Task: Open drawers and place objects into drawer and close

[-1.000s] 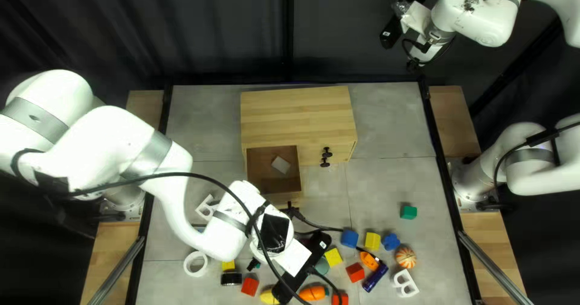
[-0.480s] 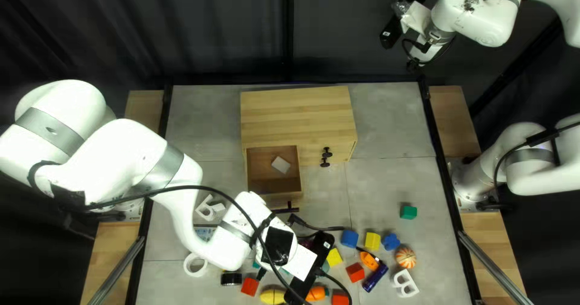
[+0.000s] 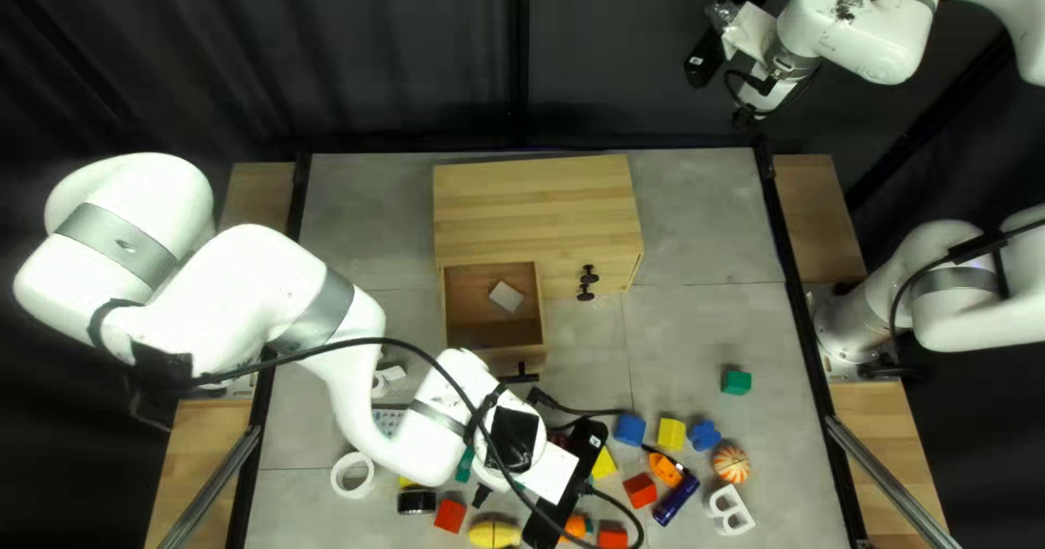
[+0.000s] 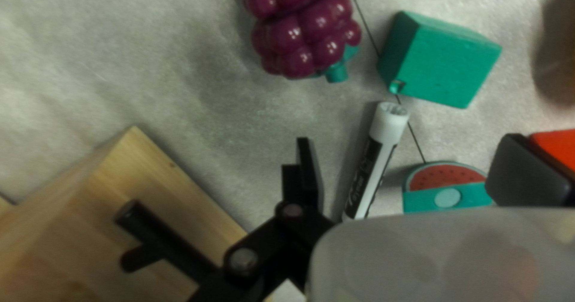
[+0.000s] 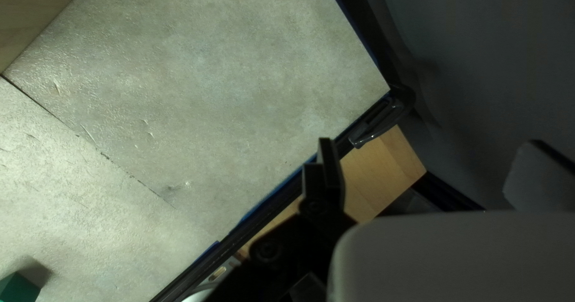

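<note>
So the left gripper [image 3: 512, 442] is spread wide over a marker [image 4: 372, 155] near the cabinet [image 3: 533, 203], right gripper [image 3: 751, 54]'s hanging open off the cabinet's right.

The cupboard [image 3: 533, 201] sits at the back of the table [image 3: 697, 321]. Its left drawer [image 3: 466, 301] sticks out in front, with a little thing [image 3: 505, 297] in it. A ball [image 3: 730, 463] is near the front, on the right, and a toy letter [image 3: 736, 521] is just in front of it. A ring [image 3: 339, 473] is at the front, on the left. A pen [image 4: 370, 163] lies between the drawer and a toy melon slice [image 4: 444, 178].
</note>
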{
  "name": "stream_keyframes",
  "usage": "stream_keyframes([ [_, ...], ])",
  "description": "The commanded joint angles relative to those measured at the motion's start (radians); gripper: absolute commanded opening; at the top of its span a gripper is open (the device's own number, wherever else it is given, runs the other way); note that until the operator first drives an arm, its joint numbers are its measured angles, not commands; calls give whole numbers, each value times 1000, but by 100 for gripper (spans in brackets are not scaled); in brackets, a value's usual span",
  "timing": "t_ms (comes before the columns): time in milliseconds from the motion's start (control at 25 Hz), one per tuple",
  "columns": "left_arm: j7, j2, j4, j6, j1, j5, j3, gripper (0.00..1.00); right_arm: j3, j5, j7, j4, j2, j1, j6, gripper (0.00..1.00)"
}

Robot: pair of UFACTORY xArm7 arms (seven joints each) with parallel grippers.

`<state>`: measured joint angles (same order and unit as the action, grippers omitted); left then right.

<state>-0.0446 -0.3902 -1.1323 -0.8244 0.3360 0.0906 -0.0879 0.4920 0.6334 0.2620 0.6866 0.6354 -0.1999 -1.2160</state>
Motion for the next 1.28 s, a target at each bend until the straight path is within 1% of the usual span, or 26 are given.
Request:
stream_keyframes([
  [40, -19, 22, 16, -20, 9, 5, 0, 100, 0, 0, 0, 0, 0, 0, 0, 100],
  [160, -12, 44, 32, -26, 11, 9, -3, 100, 0, 0, 0, 0, 0, 0, 0, 100],
  [280, -23, 37, 39, -17, 17, 5, -7, 100, 0, 0, 0, 0, 0, 0, 0, 100],
  [520, -95, 63, 112, 39, 38, 14, -4, 100, 0, 0, 0, 0, 0, 0, 0, 100],
  [800, -142, 57, 115, 59, 50, 20, 2, 100, 0, 0, 0, 0, 0, 0, 0, 100],
  [1280, -167, 43, 133, 92, 60, 29, 4, 100, 0, 0, 0, 0, 0, 0, 0, 100],
])
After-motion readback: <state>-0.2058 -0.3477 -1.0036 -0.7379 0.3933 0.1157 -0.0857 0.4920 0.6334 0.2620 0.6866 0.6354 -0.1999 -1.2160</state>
